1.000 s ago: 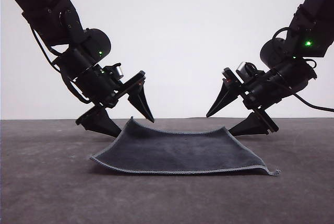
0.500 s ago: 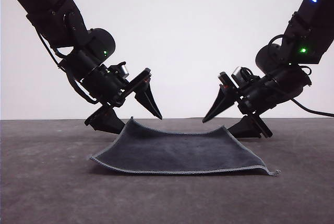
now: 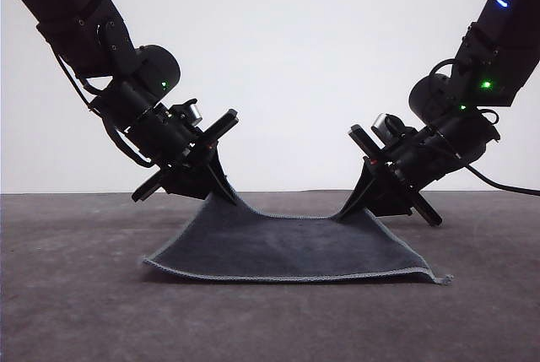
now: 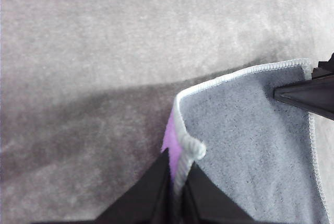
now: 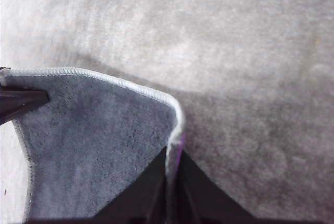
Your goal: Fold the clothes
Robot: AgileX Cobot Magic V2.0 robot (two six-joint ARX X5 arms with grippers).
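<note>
The cloth (image 3: 287,248) lay on the grey bench (image 3: 76,311), dark charcoal face up, its near edge flat and its two far corners raised off the surface. The left gripper (image 3: 221,191) was pressed together on the far left corner, and the right gripper (image 3: 354,203) was pinching the far right corner in the same way, so the far edge sagged in a shallow curve between them. In the left wrist view the fingers (image 4: 156,190) met on the light grey stitched edging (image 4: 183,151), with a sliver of the purple underside (image 4: 171,139) showing beside it (the other gripper's tip sat at the opposite corner). The right wrist view showed its fingers (image 5: 195,192) closed on the curled corner of the cloth (image 5: 99,145).
</note>
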